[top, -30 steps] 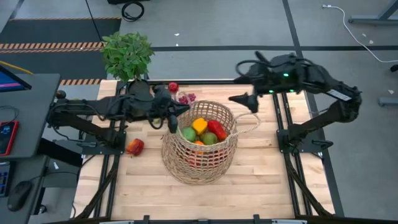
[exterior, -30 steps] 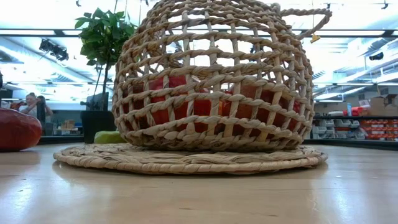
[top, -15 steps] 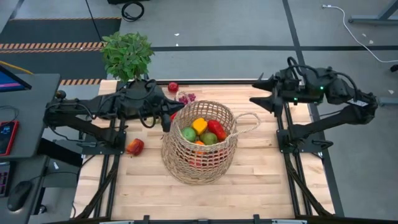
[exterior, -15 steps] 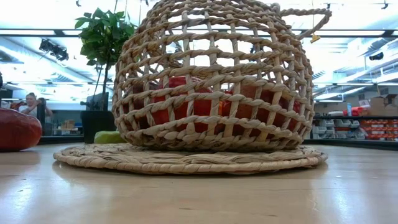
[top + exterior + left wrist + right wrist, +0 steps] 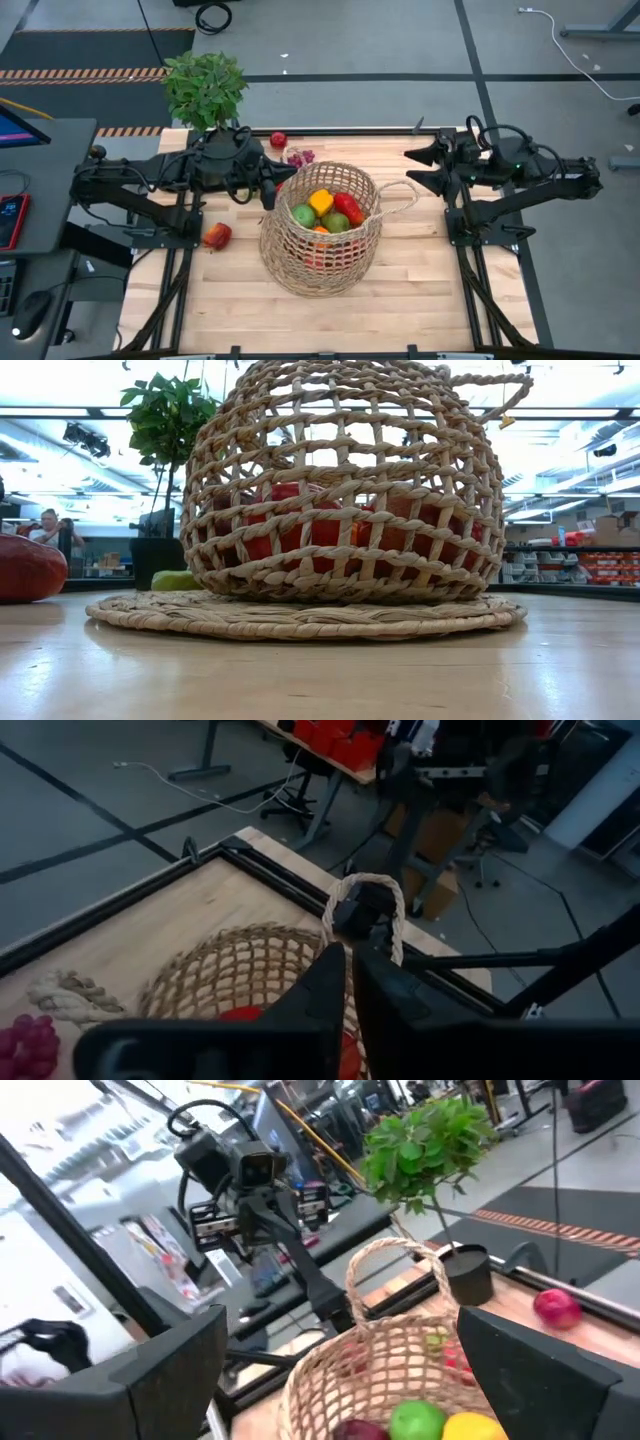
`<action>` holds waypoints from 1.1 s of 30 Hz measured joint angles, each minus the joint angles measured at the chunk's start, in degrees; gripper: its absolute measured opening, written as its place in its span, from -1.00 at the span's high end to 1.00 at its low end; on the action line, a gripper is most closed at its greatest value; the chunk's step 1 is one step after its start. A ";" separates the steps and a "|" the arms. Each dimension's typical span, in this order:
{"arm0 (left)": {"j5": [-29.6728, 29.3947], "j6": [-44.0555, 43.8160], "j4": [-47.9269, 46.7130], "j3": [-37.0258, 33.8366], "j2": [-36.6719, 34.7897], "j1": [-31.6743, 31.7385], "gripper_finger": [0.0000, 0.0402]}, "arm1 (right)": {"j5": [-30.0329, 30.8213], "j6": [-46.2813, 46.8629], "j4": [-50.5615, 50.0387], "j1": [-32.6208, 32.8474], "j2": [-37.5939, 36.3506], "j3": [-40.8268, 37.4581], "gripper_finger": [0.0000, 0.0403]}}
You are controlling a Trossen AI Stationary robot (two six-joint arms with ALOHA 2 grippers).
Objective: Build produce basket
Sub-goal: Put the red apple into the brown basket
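Observation:
The tan wicker basket point(image 5: 320, 228) stands on its flat woven base point(image 5: 300, 618) in the middle of the table. Inside lie produce: a green apple point(image 5: 303, 214), a yellow pepper point(image 5: 321, 202) and a red pepper point(image 5: 349, 208). Its thin loop handle point(image 5: 400, 195) sticks out to the right. My left gripper point(image 5: 271, 192) is shut with nothing between its fingers, just off the basket's left rim and above it point(image 5: 350, 970). My right gripper point(image 5: 410, 168) stands open near the table's right edge, pointing level at the basket point(image 5: 340, 1330), clear of the handle.
A red apple point(image 5: 217, 236) lies on the table left of the basket. Another red fruit point(image 5: 278, 140) and purple grapes point(image 5: 300, 156) lie at the far edge. A potted plant point(image 5: 205, 88) stands at the far left corner. Bare wood lies in front of the basket.
My right gripper has drawn back from above the basket's handle toward the table's right edge and has come down, turning level. It has stayed open. The basket and produce have not moved.

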 joint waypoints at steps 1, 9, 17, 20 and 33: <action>-0.01 0.63 0.01 0.00 -0.06 -0.07 0.86 | 0.00 0.47 0.92 0.22 -1.04 -1.51 -0.97; 3.71 1.12 -1.71 0.02 -0.53 -0.09 0.83 | 2.88 4.06 8.34 1.79 -8.54 -13.48 -0.87; 14.86 -0.87 -1.66 0.02 -0.51 -0.01 0.87 | 3.60 4.50 18.72 2.53 -13.33 -23.98 -0.82; 15.12 -0.90 -1.79 0.00 -0.79 -0.01 0.87 | 3.57 5.45 21.65 2.53 -15.02 -27.41 -0.82; 16.31 -5.17 -10.82 0.02 -7.09 -0.07 0.67 | -0.64 11.67 29.12 2.50 -21.81 -38.87 -0.82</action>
